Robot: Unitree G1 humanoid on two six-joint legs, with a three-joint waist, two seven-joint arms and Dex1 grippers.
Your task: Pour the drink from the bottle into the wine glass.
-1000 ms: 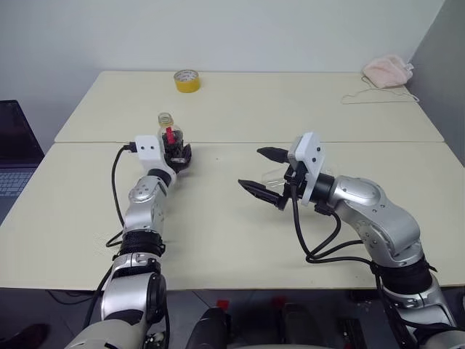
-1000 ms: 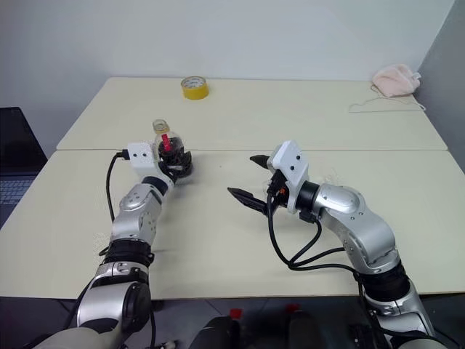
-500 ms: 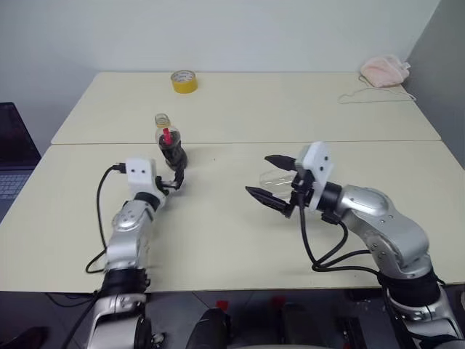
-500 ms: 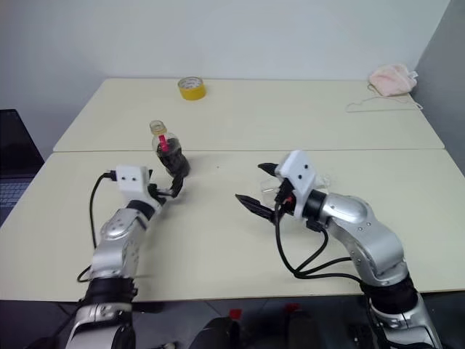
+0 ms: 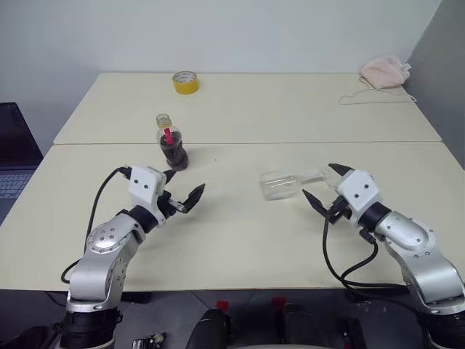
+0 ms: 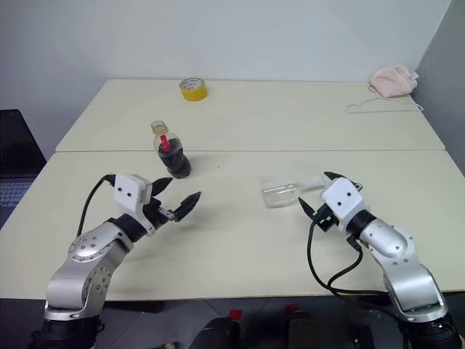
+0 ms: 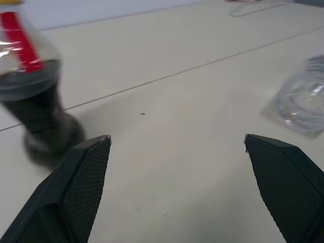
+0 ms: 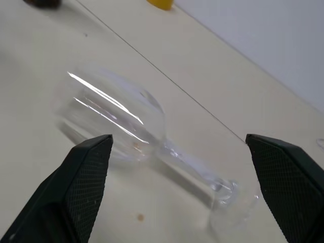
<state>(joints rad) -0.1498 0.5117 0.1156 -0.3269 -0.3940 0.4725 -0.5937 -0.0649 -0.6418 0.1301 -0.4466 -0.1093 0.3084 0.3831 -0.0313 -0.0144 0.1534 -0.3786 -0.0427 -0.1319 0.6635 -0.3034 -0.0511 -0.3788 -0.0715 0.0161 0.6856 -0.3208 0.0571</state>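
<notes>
Pouring has not started: the wine glass (image 5: pixel 288 183) lies on its side on the table (image 5: pixel 240 240), empty, and the bottle (image 5: pixel 171 141) stands upright with its yellow cap on and the drink (image 6: pixel 174 161) filling its lower part. Both grippers are spread wide and hold nothing.

The right gripper (image 5: pixel 325 187) sits just beside the glass's base, its fingers (image 8: pixel 83 182) opening toward the stem. The glass's long axis runs roughly across the table, with the bowl's mouth pointing away from this gripper, toward the left arm, and the base nearest the gripper.

The left gripper (image 5: pixel 182 189) hovers low, with the bottle a little beyond it and to its own left.

By my reading, the next move calls for setting the glass upright by its stem, then taking the bottle around its body and uncapping it.
</notes>
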